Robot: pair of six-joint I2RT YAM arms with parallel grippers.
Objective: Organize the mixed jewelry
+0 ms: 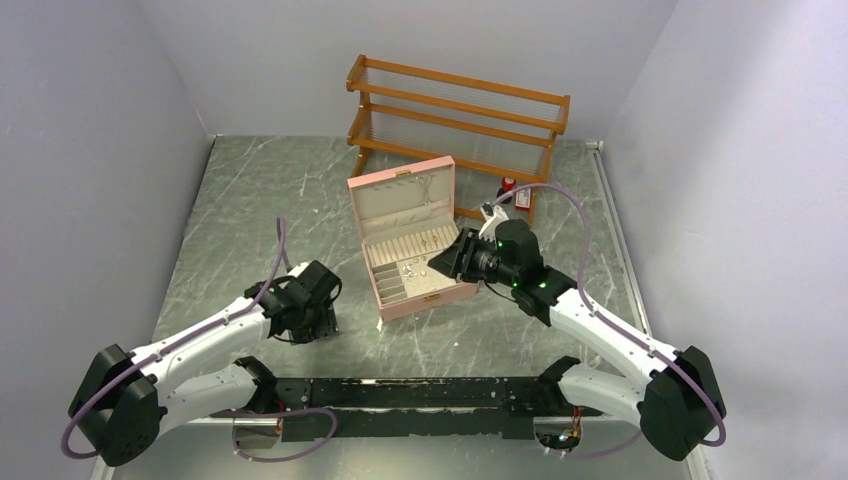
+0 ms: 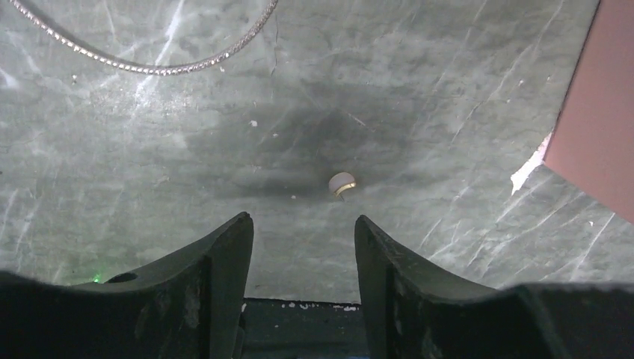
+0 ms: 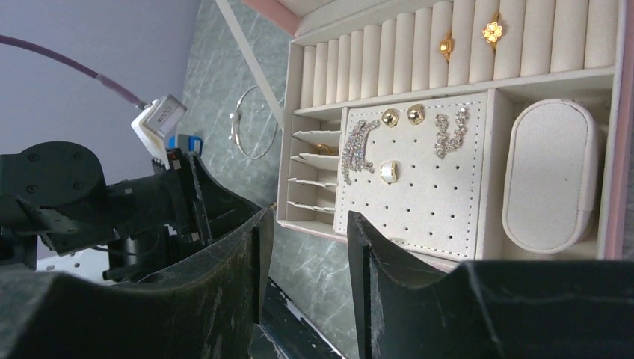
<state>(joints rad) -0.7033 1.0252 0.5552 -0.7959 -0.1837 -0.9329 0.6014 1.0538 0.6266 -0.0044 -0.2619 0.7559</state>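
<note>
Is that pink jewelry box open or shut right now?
Open. The pink box has its lid standing upright at the back, and the right wrist view shows rings and earrings inside.

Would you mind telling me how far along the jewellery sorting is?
Done: two gold rings sit in the open pink jewellery box, with sparkly and gold earrings on its perforated pad. In hand: nothing gripped; the open left gripper hovers at a small pearl-like stud on the marble table. Left: that stud and the thin silvery chain loop. The right gripper is open too.
</note>
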